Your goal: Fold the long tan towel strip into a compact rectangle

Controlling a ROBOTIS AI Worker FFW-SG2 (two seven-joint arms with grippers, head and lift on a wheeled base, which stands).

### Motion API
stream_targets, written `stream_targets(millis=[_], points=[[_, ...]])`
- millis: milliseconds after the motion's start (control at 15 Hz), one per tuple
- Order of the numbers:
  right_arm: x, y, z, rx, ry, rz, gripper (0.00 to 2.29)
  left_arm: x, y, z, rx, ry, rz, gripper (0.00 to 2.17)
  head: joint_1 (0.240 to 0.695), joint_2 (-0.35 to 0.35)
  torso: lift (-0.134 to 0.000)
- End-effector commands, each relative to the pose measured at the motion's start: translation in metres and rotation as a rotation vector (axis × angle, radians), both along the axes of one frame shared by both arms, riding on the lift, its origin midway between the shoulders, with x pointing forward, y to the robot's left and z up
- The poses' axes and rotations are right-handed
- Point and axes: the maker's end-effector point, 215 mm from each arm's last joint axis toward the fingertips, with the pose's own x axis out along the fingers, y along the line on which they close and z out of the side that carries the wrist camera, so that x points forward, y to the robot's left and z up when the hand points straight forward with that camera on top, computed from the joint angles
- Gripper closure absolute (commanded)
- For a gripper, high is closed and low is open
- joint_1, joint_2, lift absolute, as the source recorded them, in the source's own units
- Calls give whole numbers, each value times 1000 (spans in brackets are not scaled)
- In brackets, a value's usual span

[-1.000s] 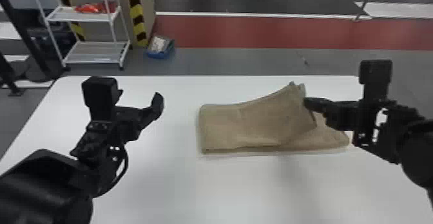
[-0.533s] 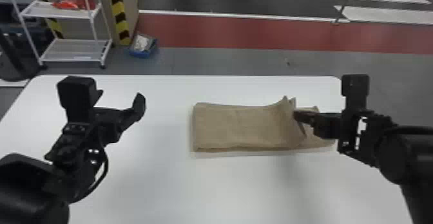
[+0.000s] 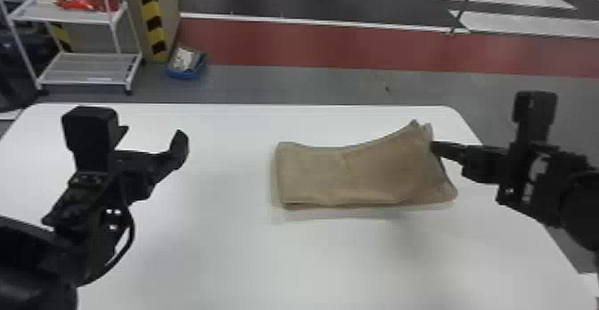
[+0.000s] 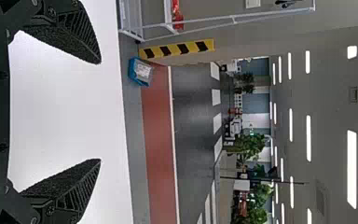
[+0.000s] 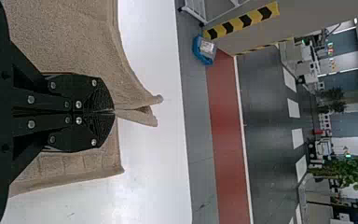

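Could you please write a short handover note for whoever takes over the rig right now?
Left gripper: open and empty, over the left side of the table.
Right gripper: shut on a raised edge of the towel, near its right end.
Towel: on the table, right of centre.
Done: part of the strip lies folded over.
Left to do: likely lay the held edge down, release, square the rectangle.

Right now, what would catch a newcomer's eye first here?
Probably the tan towel on the white table, its raised edge near the right end pinched in the right tool. Next, perhaps, the black left tool, wide open and empty over the table's left part. Beyond the table, a broad red strip crosses the floor.
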Motion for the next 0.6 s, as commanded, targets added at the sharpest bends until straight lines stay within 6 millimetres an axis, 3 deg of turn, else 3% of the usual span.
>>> stream_targets(millis=[0, 133, 267, 467, 533], points=[[0, -9, -33, -13, 55, -20, 1146, 0, 2, -3, 0, 4, 2, 151, 695, -163, -128], [6, -5, -41, -3, 50, -10, 1146, 0, 1, -3, 0, 4, 2, 151, 695, -171, -128], [5, -3, -36, 12, 38, 2, 1146, 0, 2, -2, 1, 2, 3, 151, 695, -168, -128], [5, -9, 1, 28, -37, 2, 1146, 1, 3, -4, 2, 4, 6, 151, 695, -165, -128], [3, -22, 10, 42, -52, -18, 1146, 0, 2, -5, 4, 6, 4, 151, 695, -166, -128]])
